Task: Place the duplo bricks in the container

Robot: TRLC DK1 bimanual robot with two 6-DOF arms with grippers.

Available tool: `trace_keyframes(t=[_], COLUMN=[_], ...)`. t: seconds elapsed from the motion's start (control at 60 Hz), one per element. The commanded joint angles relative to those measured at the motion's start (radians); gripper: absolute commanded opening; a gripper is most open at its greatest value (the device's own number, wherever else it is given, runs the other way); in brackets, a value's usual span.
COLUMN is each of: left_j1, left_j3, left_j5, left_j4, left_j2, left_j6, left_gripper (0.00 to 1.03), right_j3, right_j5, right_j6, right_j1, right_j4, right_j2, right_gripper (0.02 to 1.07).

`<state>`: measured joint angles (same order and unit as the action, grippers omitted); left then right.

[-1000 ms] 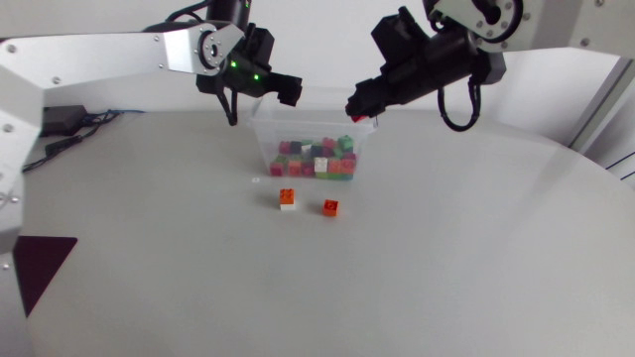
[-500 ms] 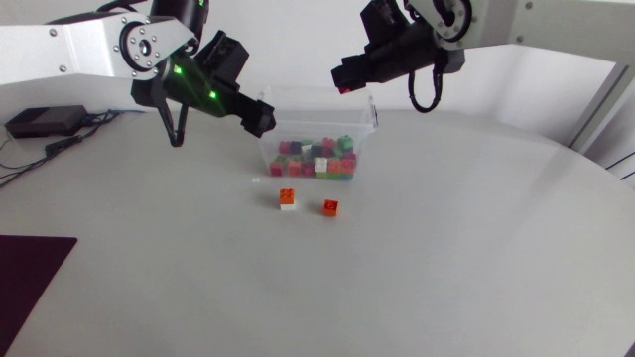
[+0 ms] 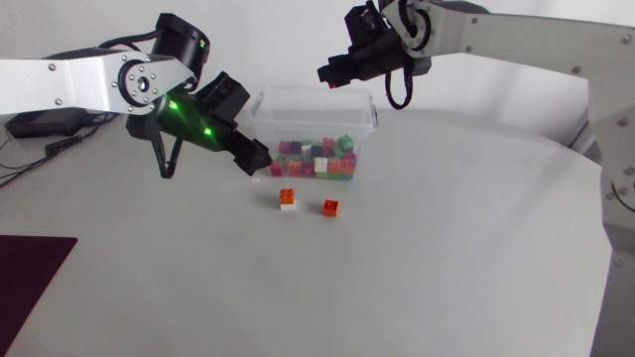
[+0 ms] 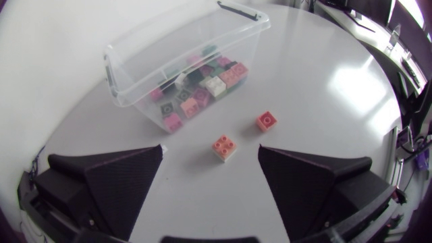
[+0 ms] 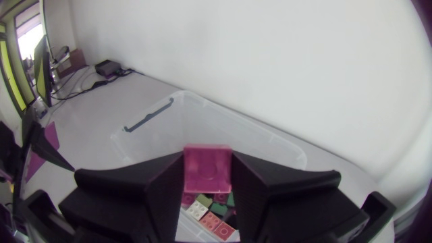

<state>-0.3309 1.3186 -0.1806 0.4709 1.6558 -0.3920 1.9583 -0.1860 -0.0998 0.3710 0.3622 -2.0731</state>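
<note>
one broad pale grey table (image 3: 446, 258) carries everything, and the clear open-topped container (image 3: 298, 111) standing on it serves as the mark for all the rest. two arms come next in size. the left arm (image 3: 69, 84) comes in from the container's left side. its left gripper (image 3: 258, 159) hangs low at the container's near left corner, just beside the wall; whether it touches the wall cannot be told. its claw is wide: in the left wrist view the two black fingers (image 4: 115, 175) stand far apart with nothing gripped, and only bare table and one loose brick show in the gap ahead of them. the right arm (image 3: 516, 40) comes in from the container's right side and reaches high above it, with the right gripper (image 3: 331, 75) held above the container's far rim. that claw is narrow, clamped on a pink brick (image 5: 207, 172) with a finger pressed to each side of it. the right wrist view looks past this brick down into the open container. inside the container a heap of bricks (image 3: 319, 159) in pink, green, white and red lies along the near wall. two more bricks lie loose on the table in front of the container, near it but apart from it. an orange-on-white brick (image 3: 287, 199) sits ahead of the container's left half, and a single orange-red brick (image 3: 330, 207) sits just beside that, ahead of the container's middle. these two do not touch.
</note>
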Motion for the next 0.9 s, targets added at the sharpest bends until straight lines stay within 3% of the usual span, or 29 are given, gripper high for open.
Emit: trace_keyframes(t=[0.0,0.283,0.383,0.4,0.467,0.517,0.683,0.883], left_j1=[0.006,0.012,0.013,0.012,0.012,0.012,0.012,0.015], left_j3=[-0.028,-0.045,-0.059,-0.065,-0.078,-0.082,-0.067,-0.028], left_j5=[-0.011,-0.013,-0.014,-0.016,-0.017,-0.019,-0.056,-0.109], left_j4=[0.003,0.003,0.005,0.005,0.005,0.005,0.008,0.020], left_j2=[-0.025,-0.024,-0.022,-0.022,-0.016,-0.005,0.070,0.173], left_j6=[-0.025,-0.047,-0.059,-0.065,-0.085,-0.107,-0.205,-0.327], left_gripper=[0.99,0.99,0.99,0.99,0.99,0.99,0.99,0.99], right_j3=[0.037,0.073,0.137,0.146,0.148,0.145,0.014,-0.283], right_j5=[0.006,0.042,0.053,0.062,0.072,0.076,0.069,0.039], right_j6=[0.025,0.026,0.025,0.025,0.025,0.022,-0.006,-0.067], right_j1=[-0.003,0.002,-0.004,-0.006,-0.006,-0.006,-0.006,-0.006], right_j4=[-0.019,-0.063,-0.031,-0.028,-0.023,-0.011,-0.006,-0.043], right_j2=[-0.039,-0.085,-0.140,-0.150,-0.150,-0.137,-0.001,0.246], right_gripper=[0.24,0.28,0.51,0.63,0.92,1.01,1.02,1.02])
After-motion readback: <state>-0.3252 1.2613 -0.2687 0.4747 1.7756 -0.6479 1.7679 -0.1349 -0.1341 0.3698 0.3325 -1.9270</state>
